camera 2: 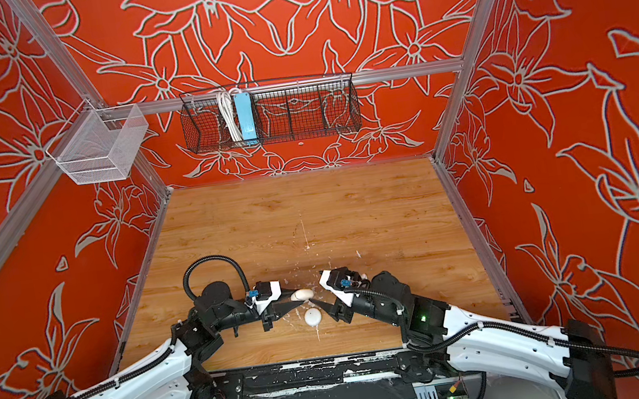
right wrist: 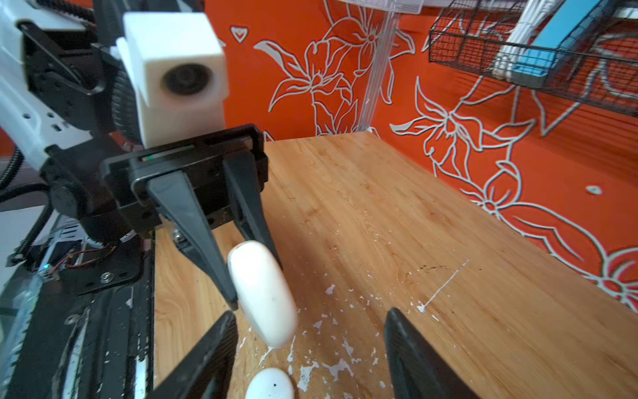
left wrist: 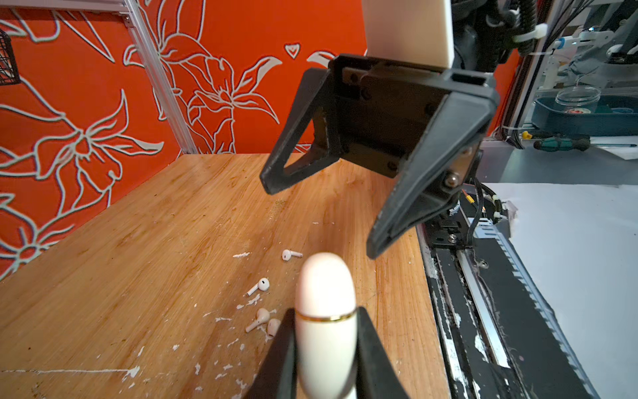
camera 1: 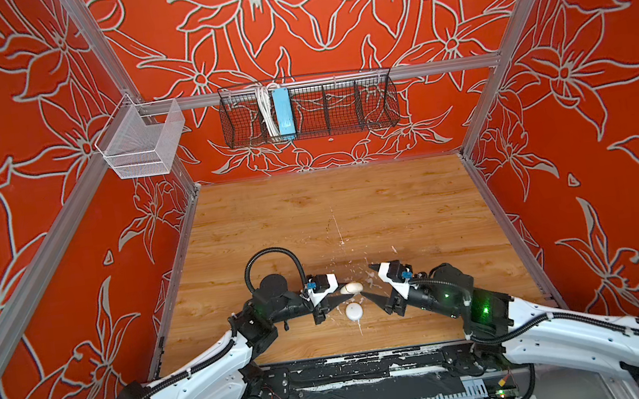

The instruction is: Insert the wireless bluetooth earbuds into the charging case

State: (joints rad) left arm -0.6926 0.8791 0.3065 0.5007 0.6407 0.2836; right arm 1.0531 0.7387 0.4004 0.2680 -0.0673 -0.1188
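**While the left end effector is pinching a cream case, the white charging case is lying free on the bench**

As both arms are reaching in over the near middle of the bench, the left end effector is clamping the cream case between its two black fingers. In the left wrist view they are pressing on its sides just behind a thin gold band. The case is looking lifted clear of the wood. The right end effector is standing spread wide and gripping nothing, its tips pointing at the cream case from just beside it.

The round charging case is sitting closed on the bench, just nearer the front edge than the cream case. It is lying between the two end effectors, and neither one is touching it.

In the left wrist view, two glossy white earbuds are lying on the bench beyond the cream case, apart from each other among white paint flecks. Two cream earbuds are lying close together nearer the camera, one partly hidden behind a finger.

On the back wall, a black wire basket is holding a blue strip and a white cable.
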